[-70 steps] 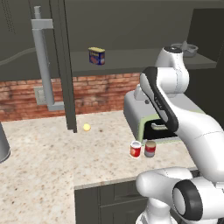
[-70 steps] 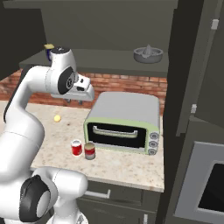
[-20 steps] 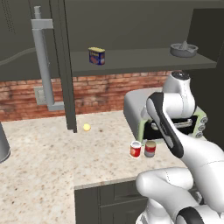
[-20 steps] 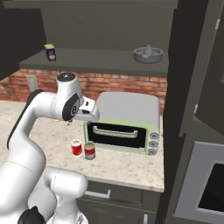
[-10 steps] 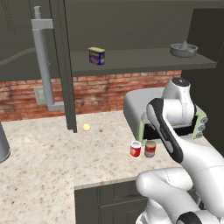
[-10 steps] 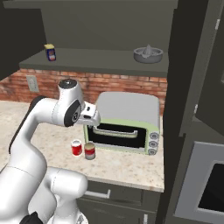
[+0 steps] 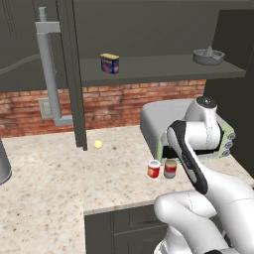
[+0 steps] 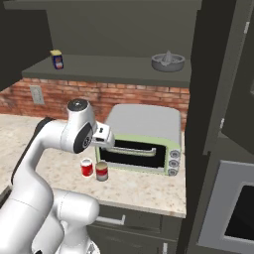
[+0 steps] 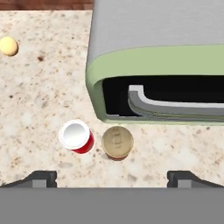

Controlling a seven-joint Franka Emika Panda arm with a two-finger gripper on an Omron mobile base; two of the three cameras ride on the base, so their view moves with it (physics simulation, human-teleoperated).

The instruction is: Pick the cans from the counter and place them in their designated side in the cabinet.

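Note:
Two cans stand side by side on the beige speckled counter just in front of the toaster oven: the red can and, just to its right, the silver-grey can with a dark red band. My gripper hangs above them, pointing straight down, open, with its fingertips spread wide and nothing between them. The dark grey cabinet shelf runs above, with the tall grey bar handle at its left.
The grey-and-green toaster oven sits right behind the cans. A small yellow ball lies farther left. On the shelf stand a blue-and-yellow tin and a grey juicer.
The arm has come down from near shelf height and the hand now hangs lower over the two cans. The cans have not moved.

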